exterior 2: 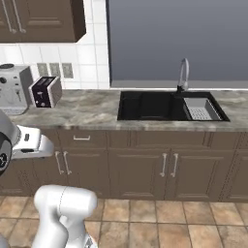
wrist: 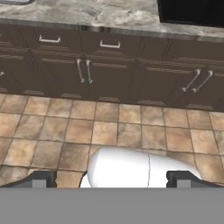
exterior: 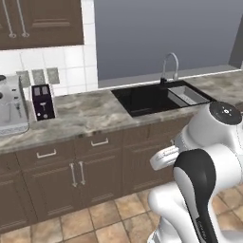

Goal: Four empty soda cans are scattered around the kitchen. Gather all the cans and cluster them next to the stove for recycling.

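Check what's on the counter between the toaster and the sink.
Nothing: bare marbled counter runs from the toaster to the black sink, clearest in the right base view.

A long counter (exterior 2: pixel 87 114) runs along the back wall, with a row of cabinet doors (exterior 2: pixel 140 172) and drawers (exterior 2: pixel 81 139) beneath it and tiled floor (wrist: pixel 109 131) in front. A sink (exterior 2: pixel 150 105) is set into the counter toward the right, a faucet (exterior 2: pixel 183 72) standing behind it and a small basket (exterior 2: pixel 201 109) sitting in its right side. Well to the left, a toaster (exterior 2: pixel 45 92) stands on the counter with a coffee machine (exterior 2: pixel 12 89) just beside it, further left. Upper cabinets (exterior 2: pixel 38 19) hang above those two.
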Robot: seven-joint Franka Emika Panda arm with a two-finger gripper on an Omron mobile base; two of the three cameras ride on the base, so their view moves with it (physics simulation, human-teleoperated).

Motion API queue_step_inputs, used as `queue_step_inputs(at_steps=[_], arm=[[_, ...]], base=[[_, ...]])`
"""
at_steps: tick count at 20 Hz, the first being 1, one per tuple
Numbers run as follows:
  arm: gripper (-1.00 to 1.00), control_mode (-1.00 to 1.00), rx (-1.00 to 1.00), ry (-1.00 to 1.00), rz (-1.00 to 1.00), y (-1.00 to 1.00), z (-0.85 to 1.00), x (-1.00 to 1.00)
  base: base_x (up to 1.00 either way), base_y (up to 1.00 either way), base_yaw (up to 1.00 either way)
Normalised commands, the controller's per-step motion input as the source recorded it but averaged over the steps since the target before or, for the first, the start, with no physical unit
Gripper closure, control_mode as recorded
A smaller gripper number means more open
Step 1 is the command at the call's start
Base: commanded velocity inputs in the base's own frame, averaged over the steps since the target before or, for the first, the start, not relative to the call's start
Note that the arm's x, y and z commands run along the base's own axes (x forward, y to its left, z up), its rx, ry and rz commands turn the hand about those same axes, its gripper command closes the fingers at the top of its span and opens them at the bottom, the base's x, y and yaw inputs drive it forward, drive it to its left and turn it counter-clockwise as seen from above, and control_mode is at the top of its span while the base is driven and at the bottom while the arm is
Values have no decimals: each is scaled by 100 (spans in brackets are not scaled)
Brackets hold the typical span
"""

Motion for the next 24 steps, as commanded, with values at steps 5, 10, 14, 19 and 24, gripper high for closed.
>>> queue_step_inputs(at_steps=[5, 10, 14, 19, 24], arm=[[-100, 100, 0, 0, 0, 0, 0, 0], [-100, 100, 0, 0, 0, 0, 0, 0], [-100, 100, 0, 0, 0, 0, 0, 0], [-100, 100, 0, 0, 0, 0, 0, 0], [-100, 100, 0, 0, 0, 0, 0, 0]], base=[[22, -64, -16], [23, -67, -15], [22, -67, -15], [28, -62, -15], [28, -67, -15]])
